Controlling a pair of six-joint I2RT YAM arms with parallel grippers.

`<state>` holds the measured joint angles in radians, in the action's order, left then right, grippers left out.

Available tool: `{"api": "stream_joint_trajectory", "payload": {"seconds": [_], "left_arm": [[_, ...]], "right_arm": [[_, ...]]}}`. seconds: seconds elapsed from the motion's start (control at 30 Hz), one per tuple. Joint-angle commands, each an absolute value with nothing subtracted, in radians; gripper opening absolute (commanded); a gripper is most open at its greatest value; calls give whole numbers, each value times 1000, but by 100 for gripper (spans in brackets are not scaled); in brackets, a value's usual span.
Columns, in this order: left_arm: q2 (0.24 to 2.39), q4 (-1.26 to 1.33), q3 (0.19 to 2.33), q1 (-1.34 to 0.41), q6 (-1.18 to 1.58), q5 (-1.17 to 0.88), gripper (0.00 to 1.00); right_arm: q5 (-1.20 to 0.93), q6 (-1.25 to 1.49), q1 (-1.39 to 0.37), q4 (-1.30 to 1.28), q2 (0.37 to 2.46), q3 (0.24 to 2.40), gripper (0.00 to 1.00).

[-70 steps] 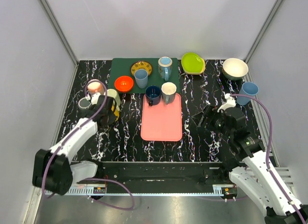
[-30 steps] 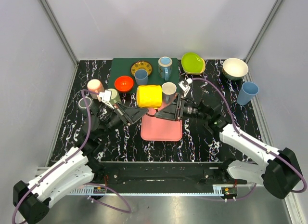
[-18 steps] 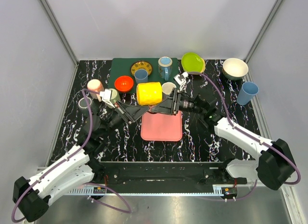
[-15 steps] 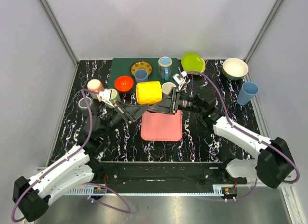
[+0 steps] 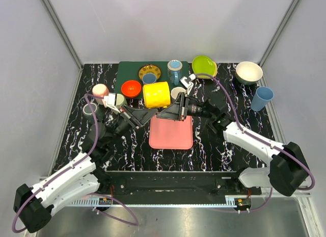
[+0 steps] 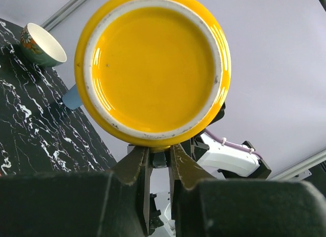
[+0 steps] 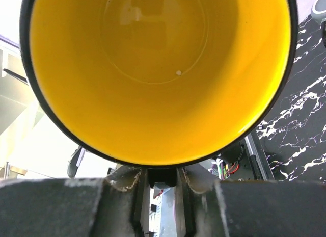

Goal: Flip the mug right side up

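The black marbled surface [image 5: 204, 150] lies below me, with the green mat [image 5: 127, 69] at its far side and the pink tray [image 5: 171, 132] nearer. The yellow mug [image 5: 156, 94] hangs in the air on its side over the mat's near edge, base toward my left arm and mouth toward my right. A second ago it hung nearer me, over the tray's far end. Since then both arms have carried it a little to the far left, and my right arm has reached further in. My left pincer [image 6: 159, 158] is closed to a narrow slit on the mug's handle by the base. My right pincer [image 7: 160, 181] pinches just as narrowly under the rim. I cannot tell which one bears the weight. I judge the turn half done: the mug is sideways, its mouth not yet upward.
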<state>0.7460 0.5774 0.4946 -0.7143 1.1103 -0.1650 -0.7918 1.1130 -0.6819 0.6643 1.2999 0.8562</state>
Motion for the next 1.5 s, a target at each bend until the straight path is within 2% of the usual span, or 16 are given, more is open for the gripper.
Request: {"api": "stream_joint_trajectory", "payload": {"seconds": [0.0, 0.17, 0.2, 0.27, 0.3, 0.33, 0.4, 0.63, 0.77, 0.8, 0.97, 1.1, 1.47], "left_arm": [[729, 644, 492, -767, 1075, -330, 0], [700, 603, 483, -767, 1057, -321, 0], [696, 580, 485, -767, 1052, -310, 9], [674, 545, 483, -767, 1025, -275, 20], [666, 534, 480, -767, 1020, -261, 36], [658, 522, 479, -767, 1014, -236, 46], [637, 486, 479, -767, 997, -204, 58], [601, 361, 475, -767, 962, -105, 75], [534, 8, 514, -765, 911, 69, 76], [522, -76, 543, -765, 902, 174, 76], [502, -545, 646, -765, 933, 477, 75], [505, -641, 710, -765, 917, 564, 75], [491, -704, 739, -765, 882, 583, 76]], "right_arm": [[-709, 1101, -706, 715, 1267, 874, 0], [-666, 1019, -707, 606, 1229, 888, 0], [-657, 994, -706, 528, 1221, 903, 0], [-615, 929, -707, 461, 1180, 917, 0], [-598, 895, -707, 360, 1164, 925, 0], [-580, 827, -707, 298, 1137, 940, 0], [-528, 778, -707, 166, 1109, 962, 0], [-341, 574, -706, -197, 1029, 1006, 0], [-55, 433, -733, -467, 1074, 1051, 0], [-17, 414, -736, -541, 1089, 1052, 0], [130, 368, -747, -615, 1201, 1025, 0], [164, 368, -747, -569, 1298, 1025, 0], [210, 319, -746, -563, 1627, 1175, 0]]}}
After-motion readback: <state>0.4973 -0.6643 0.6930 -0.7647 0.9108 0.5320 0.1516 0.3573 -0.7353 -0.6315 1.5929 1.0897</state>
